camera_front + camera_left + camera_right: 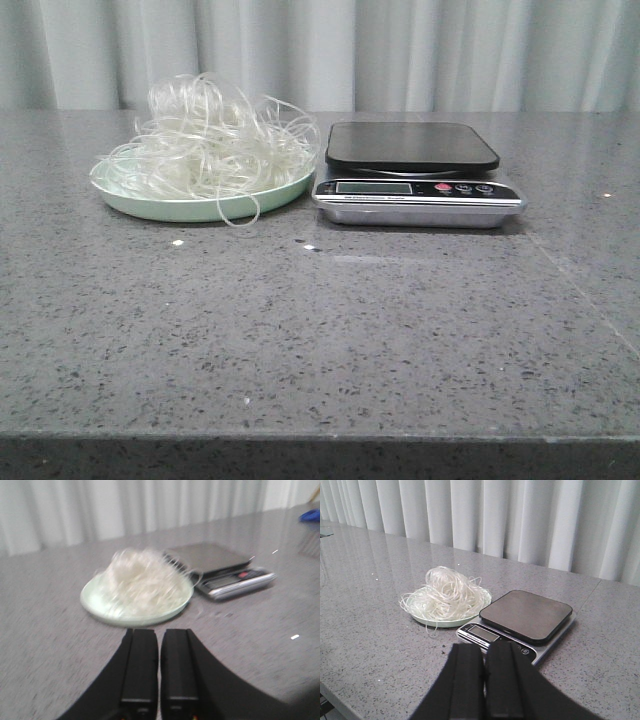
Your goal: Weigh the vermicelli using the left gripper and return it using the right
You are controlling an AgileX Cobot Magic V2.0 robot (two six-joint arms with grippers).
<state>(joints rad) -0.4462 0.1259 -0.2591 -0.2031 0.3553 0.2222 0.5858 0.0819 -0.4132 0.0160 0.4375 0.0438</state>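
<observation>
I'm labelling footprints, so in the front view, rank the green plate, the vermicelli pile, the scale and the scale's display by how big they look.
1. Green plate and scale: about equally wide, too close to rank.
2. Vermicelli: slightly narrower than the plate, though taller.
3. Display: clearly smallest.

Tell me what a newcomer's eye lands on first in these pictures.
First comes the vermicelli, a fluffy whitish tangle heaped on a pale green plate at the left of the grey stone table, with one loop hanging over the plate's front rim. Right beside it sits a kitchen scale whose dark platform is bare. In the wrist views, the left gripper and right gripper are both closed and hold nothing.
</observation>
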